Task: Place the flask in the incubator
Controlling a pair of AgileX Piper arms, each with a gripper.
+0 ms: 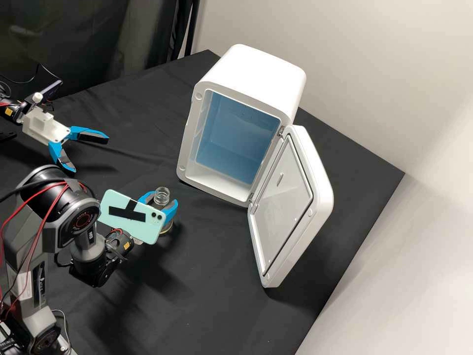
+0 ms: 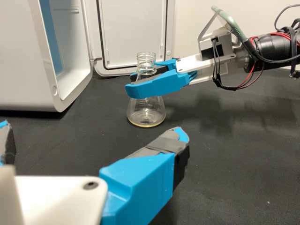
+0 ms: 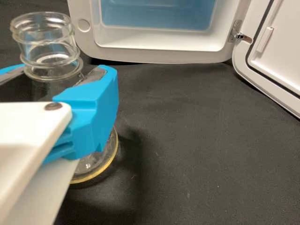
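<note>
1. One clear glass conical flask, upright on black bench, near open white box-shaped incubator
2. One right gripper, clamped around flask neck
3. One left gripper, fingers apart, empty
4. Hazard: smooth neck slipping; base clipping incubator's lower rim

Black bench, white wall, dark curtain

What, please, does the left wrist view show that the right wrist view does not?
Left wrist view: the right gripper side-on, shut on the neck of the flask, and the open left gripper. Right wrist view: a look down into the flask's mouth and straight into the chamber of the incubator. Both: the flask standing on the bench before the incubator's open door.
</note>
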